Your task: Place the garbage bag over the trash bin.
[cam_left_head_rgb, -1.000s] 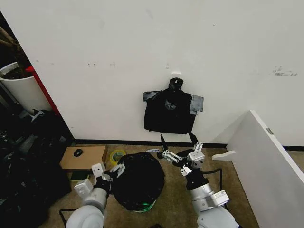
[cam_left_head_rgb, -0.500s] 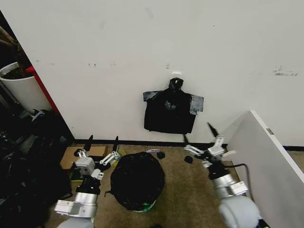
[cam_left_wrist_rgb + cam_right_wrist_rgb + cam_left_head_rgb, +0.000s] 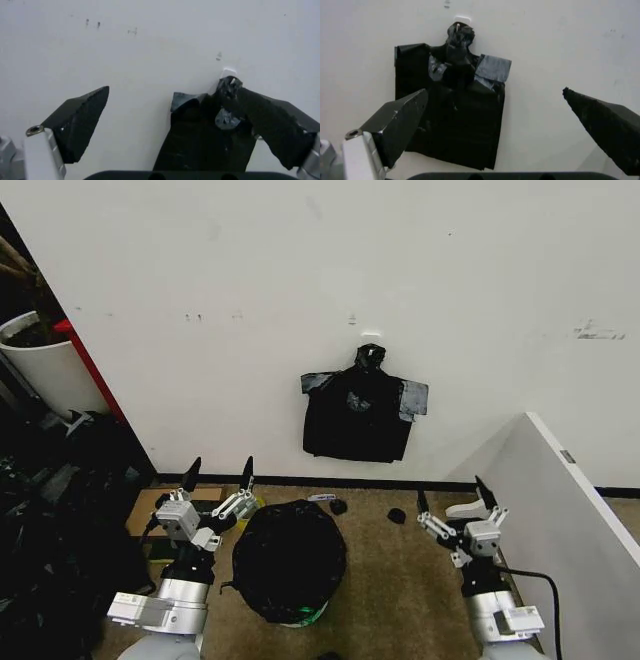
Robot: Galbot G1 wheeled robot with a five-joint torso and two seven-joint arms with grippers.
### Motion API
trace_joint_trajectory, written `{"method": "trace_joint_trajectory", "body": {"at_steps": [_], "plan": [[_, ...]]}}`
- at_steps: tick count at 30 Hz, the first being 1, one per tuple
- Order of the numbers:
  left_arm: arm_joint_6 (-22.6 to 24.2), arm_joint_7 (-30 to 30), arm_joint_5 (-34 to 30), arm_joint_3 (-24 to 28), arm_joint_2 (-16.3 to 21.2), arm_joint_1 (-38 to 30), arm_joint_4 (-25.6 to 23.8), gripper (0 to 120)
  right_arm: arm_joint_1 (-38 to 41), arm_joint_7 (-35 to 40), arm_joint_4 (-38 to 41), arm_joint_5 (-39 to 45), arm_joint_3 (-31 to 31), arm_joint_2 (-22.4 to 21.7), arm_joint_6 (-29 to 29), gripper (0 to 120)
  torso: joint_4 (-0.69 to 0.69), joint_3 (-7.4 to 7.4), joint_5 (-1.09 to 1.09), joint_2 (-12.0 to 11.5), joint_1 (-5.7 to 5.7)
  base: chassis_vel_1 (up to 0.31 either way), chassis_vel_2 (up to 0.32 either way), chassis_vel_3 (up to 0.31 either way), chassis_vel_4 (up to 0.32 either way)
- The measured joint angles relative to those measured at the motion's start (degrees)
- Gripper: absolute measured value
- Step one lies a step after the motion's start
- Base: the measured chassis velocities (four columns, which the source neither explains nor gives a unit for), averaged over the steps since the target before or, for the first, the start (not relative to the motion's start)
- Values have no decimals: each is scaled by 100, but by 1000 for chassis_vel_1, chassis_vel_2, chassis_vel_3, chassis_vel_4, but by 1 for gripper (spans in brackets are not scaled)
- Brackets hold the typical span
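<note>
Garbage bag (image 3: 290, 558) draped over the trash bin (image 3: 304, 614), floor centre. Left gripper (image 3: 218, 485) at nine o'clock of it, right gripper (image 3: 455, 508) at three o'clock; both spread wide, holding nothing. Risk: unsecured film may slip off the rim.

Left pincer (image 3: 190, 127) (spread wide) faces black bundle (image 3: 210, 138).

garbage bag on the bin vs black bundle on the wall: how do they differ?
The garbage bag is rounded and crinkly, draped over the trash bin on the floor; the black bundle is flat and rectangular, hanging on the wall. The bundle has a knotted top and grey tabs; the bag has neither. Both are black plastic.
</note>
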Motion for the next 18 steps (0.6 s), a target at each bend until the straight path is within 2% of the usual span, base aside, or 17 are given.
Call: {"method": "trace_joint_trajectory", "body": {"at_steps": [8,18], "plan": [[20,44,1,-67,-77,67,34,100,252,-59,-245,-40,-86,53,99,100,-1,0,0,0,0,0,0,0,0],[-4,64,1,1,-162,7,77,99,375,-85,-209,280,-80,-88,223,98,-1,0,1,0,0,0,0,0,0]]}}
